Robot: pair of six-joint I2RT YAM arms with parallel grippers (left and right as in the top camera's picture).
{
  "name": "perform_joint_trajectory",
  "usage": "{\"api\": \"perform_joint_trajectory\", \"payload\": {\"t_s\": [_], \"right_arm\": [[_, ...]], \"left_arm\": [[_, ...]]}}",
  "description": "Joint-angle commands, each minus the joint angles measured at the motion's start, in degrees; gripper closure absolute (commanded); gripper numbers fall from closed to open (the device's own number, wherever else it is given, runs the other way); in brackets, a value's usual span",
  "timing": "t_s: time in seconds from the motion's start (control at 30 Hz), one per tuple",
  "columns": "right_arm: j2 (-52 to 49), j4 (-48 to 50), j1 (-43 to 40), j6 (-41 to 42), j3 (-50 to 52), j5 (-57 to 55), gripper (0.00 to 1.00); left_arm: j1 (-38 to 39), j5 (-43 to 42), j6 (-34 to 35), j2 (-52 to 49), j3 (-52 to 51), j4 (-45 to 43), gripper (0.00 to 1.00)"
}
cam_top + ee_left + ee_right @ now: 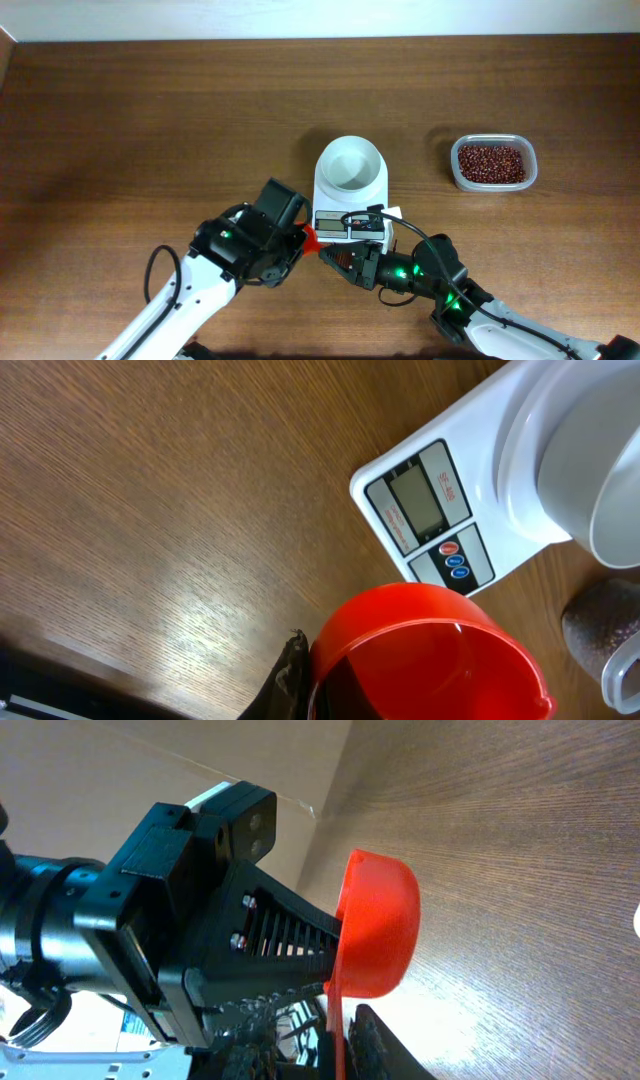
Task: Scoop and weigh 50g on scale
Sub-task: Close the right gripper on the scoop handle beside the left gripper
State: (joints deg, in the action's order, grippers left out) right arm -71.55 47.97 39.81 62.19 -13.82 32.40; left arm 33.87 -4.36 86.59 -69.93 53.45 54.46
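The white scale [350, 222] stands mid-table with its round bowl [350, 165] empty; the left wrist view shows its display and buttons [432, 512]. The beans [491, 163] lie in a clear tub at the right. My left gripper [300, 237] is shut on the orange scoop [311, 238], whose empty cup [425, 655] fills the lower left wrist view beside one dark finger [285, 678]. My right gripper [333, 254] meets it from the right. In the right wrist view the scoop's handle [338, 1025] runs between its fingers [380, 1042], close to one, with a gap to the other.
The clear tub [531, 165] sits about a hand's width right of the scale. Both arms crowd the table's front edge just below the scale. Bare brown tabletop [150, 120] stretches to the left and back.
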Motion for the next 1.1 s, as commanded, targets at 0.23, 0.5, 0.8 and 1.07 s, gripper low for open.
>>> {"api": "perform_joint_trajectory", "payload": {"t_s": [0.23,0.5,0.8,1.07], "right_arm": [[-0.2,0.2,0.4,0.5,-0.7,-0.1,0.80],[-0.2,0.2,0.4,0.5,-0.7,-0.1,0.80],[-0.2,-0.5,0.4,0.5,-0.7,-1.0,0.75],[-0.2,-2.1,0.4,0.5,-0.7,-1.4,0.76]], "left_arm": [[1.1,0.5,0.2,-0.3,-0.1,0.1,1.00],[1.1,0.5,0.1,-0.3,-0.1,0.7,1.00],[1.1,0.1,-0.8,-0.3,-0.1,0.7,1.00],[1.1,-0.3,-2.3,-0.3,-0.1,0.6,1.00]]}}
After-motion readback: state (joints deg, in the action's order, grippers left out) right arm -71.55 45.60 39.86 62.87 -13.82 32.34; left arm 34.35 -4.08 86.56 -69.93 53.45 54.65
